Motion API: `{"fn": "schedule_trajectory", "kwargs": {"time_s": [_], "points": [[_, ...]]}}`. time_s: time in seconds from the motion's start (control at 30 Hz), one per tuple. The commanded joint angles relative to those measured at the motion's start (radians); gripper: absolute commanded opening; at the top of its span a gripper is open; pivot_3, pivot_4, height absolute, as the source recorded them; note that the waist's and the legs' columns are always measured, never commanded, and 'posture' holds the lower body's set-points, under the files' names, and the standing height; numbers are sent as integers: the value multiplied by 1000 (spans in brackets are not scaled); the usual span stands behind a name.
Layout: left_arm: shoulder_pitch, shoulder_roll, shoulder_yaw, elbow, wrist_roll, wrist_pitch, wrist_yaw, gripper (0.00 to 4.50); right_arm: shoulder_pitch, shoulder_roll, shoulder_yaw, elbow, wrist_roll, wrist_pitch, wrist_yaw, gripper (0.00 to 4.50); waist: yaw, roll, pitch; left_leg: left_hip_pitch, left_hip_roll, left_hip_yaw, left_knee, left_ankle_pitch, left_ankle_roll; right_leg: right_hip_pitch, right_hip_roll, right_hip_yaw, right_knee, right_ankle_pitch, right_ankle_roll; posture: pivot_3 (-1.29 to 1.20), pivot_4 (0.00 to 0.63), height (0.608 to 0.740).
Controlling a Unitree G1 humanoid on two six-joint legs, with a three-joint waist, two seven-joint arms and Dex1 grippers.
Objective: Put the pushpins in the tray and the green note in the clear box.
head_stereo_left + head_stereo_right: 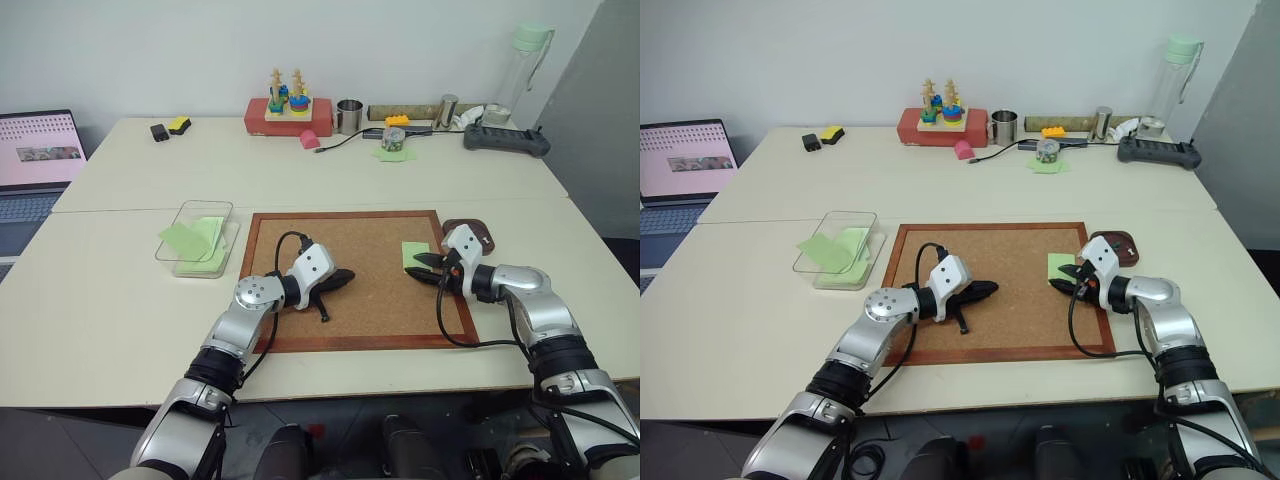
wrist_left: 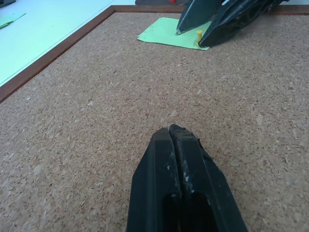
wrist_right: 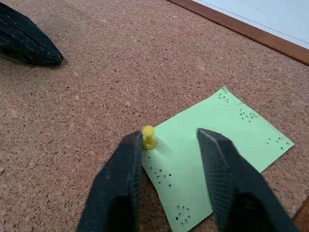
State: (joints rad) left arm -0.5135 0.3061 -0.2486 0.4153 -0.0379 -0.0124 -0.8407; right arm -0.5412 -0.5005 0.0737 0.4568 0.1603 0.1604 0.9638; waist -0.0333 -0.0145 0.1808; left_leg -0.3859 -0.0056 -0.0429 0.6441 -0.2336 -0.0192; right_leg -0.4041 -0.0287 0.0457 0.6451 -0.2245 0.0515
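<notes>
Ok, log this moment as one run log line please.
left pincer: shut, over corkboard | right pincer: open around yellow pushpin on green note | tray: beside corkboard

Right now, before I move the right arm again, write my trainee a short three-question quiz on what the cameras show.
1. True or false: the left gripper rests shut over the corkboard.
2. What pins the green note to the corkboard?
A. a yellow pushpin
B. a paper clip
C. a strip of tape
3. Fill in: the right gripper has its fingers apart, and the pushpin stands close to one ____.

Key
1. True.
2. A. The pin stands at a corner of the note.
3. Finger; nothing is gripped yet. Other green notes lie in the clear box, and the tray sits just beyond the board's right edge.
</notes>
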Motion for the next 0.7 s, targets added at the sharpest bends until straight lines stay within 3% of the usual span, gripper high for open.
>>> {"fn": "schedule_trajectory", "kwargs": {"time_s": [0.03,0.17,0.57,0.7], "points": [[36,11,-17,41,28,29,-1,0,-20,-5,-8,-14,4,-15,13,798,0,0,0,0,0,0,0,0,0,0,0,0,0,0,0,0,150,740],[33,11,-17,45,28,29,-2,0,-11,-7,-4,-40,13,-6,37,34,0,0,0,0,0,0,0,0,0,0,0,0,0,0,0,0,150,740],[12,-2,20,53,3,47,21,0,-31,-56,-35,-178,56,34,81,34,0,0,0,0,0,0,0,0,0,0,0,0,0,0,0,0,150,740],[8,-4,66,-43,-65,117,2,0,-24,-77,-22,-234,33,-7,86,34,0,0,0,0,0,-1,0,0,0,0,0,0,0,0,0,0,150,740]]}}
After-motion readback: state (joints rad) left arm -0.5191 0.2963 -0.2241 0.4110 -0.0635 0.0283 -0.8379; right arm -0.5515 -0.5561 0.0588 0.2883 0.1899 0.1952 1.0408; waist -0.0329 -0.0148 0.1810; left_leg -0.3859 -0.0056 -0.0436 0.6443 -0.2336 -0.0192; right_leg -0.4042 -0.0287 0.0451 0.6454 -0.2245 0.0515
